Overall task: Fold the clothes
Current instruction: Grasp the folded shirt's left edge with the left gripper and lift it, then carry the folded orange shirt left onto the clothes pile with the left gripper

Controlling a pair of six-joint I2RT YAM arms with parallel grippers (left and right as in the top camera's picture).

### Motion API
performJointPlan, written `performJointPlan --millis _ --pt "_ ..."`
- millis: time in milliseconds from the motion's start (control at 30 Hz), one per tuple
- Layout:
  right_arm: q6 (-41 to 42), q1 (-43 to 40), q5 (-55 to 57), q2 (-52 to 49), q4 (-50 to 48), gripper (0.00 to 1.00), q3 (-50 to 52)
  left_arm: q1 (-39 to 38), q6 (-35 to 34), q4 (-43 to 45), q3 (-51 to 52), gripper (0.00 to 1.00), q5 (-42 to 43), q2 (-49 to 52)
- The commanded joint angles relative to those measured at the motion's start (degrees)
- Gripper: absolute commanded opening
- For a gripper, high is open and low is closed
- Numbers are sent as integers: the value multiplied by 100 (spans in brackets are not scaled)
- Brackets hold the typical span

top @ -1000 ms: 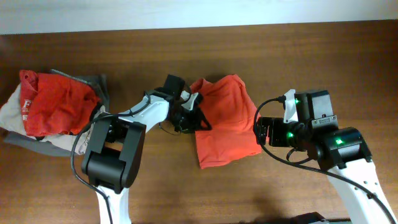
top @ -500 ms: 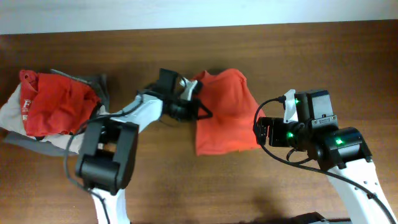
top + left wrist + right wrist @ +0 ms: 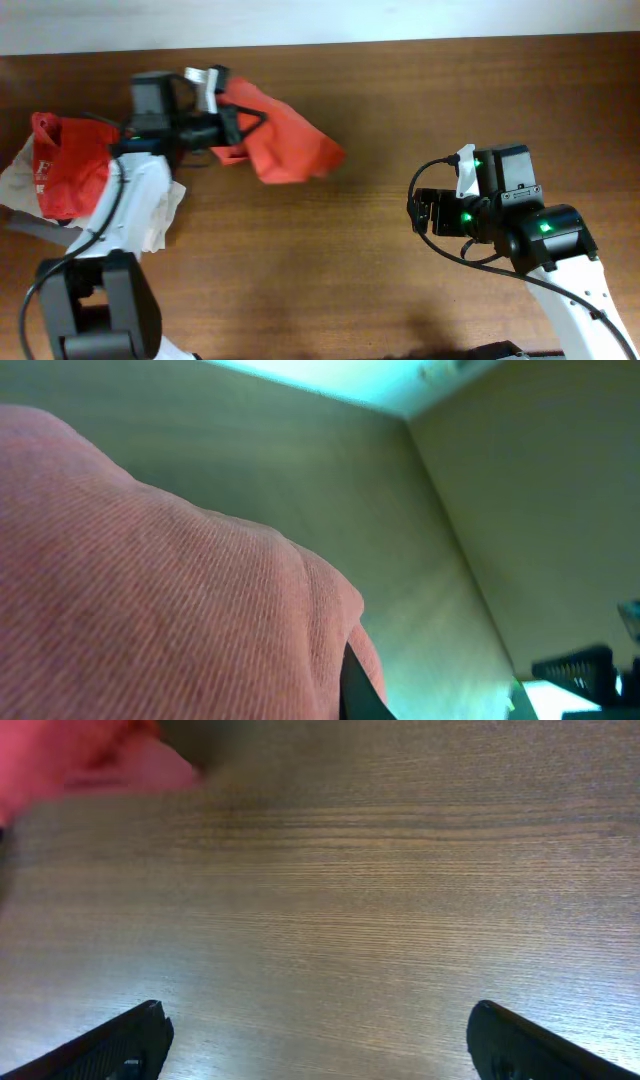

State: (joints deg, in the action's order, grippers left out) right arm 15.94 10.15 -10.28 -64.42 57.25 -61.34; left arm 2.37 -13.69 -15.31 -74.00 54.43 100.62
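Note:
An orange-red T-shirt [image 3: 280,140] hangs bunched and lifted off the table at the back left, held by my left gripper [image 3: 232,122], which is shut on its edge. Its print is hidden. In the left wrist view the shirt cloth [image 3: 150,580] fills the lower left of the frame, with one dark finger [image 3: 358,690] showing at the bottom. A blurred bit of the shirt [image 3: 80,755] shows at the top left of the right wrist view. My right gripper [image 3: 420,212] is open and empty over bare wood at the right; in its wrist view the fingertips [image 3: 320,1045] are spread wide.
A pile of other clothes [image 3: 70,170], red on top of grey and beige pieces, lies at the far left edge. The brown wooden table [image 3: 360,290] runs under both arms. A pale wall strip runs along the back edge.
My left gripper has swung left and back, lifting the orange-red shirt off the table middle toward the back left. The right arm has not moved.

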Motion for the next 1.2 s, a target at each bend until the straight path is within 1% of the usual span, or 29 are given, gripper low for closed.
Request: performJointPlan --millis 0,100,233,367,433,567,667,800,867,967,1067,1167 --pt "2 -4 111 2 2 99 -114 546 184 243 -343 0 560 -284" --pt "2 -4 111 2 4 99 -114 960 184 289 -710 0 776 -284" --pt "2 -4 109 2 7 99 -114 1309 181 273 -1207 0 791 -284" --pt "2 -4 111 2 50 99 -114 1718 179 256 -1818 0 1019 -284" --pt "2 -4 111 2 103 99 -114 2055 190 66 -2205 0 1137 -284" --pt "2 -4 111 2 179 99 -114 2691 640 -715 -2573 0 1113 -284" --pt "2 -4 109 2 197 99 -114 3189 1130 -1480 -2581 0 866 -284" --pt "4 -4 109 2 192 99 -114 3716 2398 -3088 -2581 0 326 -240" --pt "4 -4 109 2 195 98 -114 3816 2815 -3834 -2559 0 -201 -164" --pt "4 -4 111 2 190 99 -114 3823 2774 -4081 -2332 0 -581 -17" --pt "4 -4 109 2 197 99 -114 3818 2284 -4070 -2052 1 -1333 103" --pt "4 -4 109 2 197 99 -114 3812 2188 -3764 -1882 3 -1419 238"
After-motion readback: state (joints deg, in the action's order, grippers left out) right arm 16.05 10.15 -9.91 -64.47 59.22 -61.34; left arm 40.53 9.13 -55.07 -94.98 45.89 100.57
